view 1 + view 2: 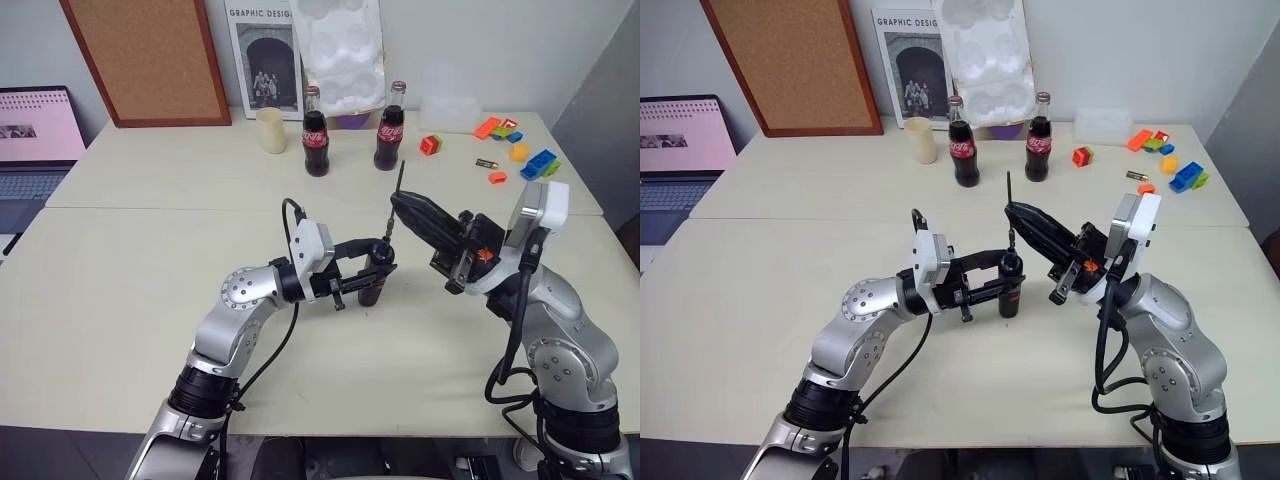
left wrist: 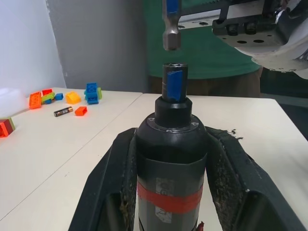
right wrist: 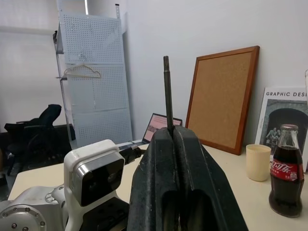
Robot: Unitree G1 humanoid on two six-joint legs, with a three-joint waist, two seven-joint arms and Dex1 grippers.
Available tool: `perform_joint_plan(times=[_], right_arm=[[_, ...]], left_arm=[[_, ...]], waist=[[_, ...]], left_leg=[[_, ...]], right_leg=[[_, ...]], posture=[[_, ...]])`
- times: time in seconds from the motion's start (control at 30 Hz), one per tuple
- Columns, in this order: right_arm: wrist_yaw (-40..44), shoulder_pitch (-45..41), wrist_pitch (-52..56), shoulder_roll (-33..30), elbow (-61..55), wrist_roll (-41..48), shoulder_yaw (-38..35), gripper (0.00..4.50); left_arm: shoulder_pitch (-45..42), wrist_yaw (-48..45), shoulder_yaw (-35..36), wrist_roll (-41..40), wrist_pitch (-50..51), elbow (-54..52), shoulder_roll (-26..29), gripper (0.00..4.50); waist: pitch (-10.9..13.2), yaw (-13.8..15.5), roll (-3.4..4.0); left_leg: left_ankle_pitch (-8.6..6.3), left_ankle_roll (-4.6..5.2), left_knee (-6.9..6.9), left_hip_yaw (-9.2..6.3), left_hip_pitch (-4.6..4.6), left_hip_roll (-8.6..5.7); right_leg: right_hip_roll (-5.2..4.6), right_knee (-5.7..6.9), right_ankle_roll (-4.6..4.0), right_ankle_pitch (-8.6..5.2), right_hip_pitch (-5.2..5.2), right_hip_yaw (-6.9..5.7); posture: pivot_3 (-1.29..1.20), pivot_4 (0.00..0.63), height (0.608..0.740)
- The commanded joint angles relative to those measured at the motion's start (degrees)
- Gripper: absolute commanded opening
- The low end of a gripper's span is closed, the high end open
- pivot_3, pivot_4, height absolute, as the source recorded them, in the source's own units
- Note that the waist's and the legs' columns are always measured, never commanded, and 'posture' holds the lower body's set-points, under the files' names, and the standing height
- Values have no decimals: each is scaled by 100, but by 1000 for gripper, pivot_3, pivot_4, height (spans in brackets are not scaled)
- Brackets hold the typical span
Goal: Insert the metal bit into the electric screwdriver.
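Electric screwdriver [image 2: 171, 159]: slim black cylinder, matte, with a red band around the body and a bluish collar at its open upper end. It stood upright above the middle of the pale table [image 1: 150, 290], clamped between the two black fingers of the left tool [image 1: 378, 268], which was shut on its body. The inner pads [image 2: 126, 192] of the fingers looked rough and worn.

Metal bit [image 3: 167, 94]: thin, straight, dark grey rod, smooth, with a stepped end. The right tool [image 1: 398, 202] was pinched shut on it part-way along, so that the rod stuck out above and below the fingertips. In the left wrist view the lower end of the bit hung just above the screwdriver's collar, roughly in line with it and not touching; a small gap was visible.

Surroundings, far side of the table: two glass cola bottles [image 1: 316, 135] with dark contents and red labels, a cream cup [image 1: 270, 130], a cork board with a brown frame [image 1: 150, 55], a poster, a white moulded foam tray. Far right: scattered plastic toy bricks [image 1: 540, 163] in several colours and a small battery [image 1: 487, 162]. Far left: an open laptop [image 1: 35, 140]. All stood well apart from both tools.
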Motion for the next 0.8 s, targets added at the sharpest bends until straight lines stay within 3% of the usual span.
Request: perform_joint_plan(times=[0.03,0.8], right_arm=[[76,30,-121,-7,-66,-42,8,0],[159,235,-201,-85,66,-224,35,0]], left_arm=[[121,-38,-110,134,129,92,108,1638],[115,-49,-127,137,114,74,102,1638]], waist=[[0,0,0],[-1,0,0]], left_leg=[[0,0,0,0,0,0],[0,0,0,0,1,0]], right_leg=[[0,0,0,0,0,0],[0,1,1,-1,1,0]], posture=[[0,150,740],[0,150,740]])
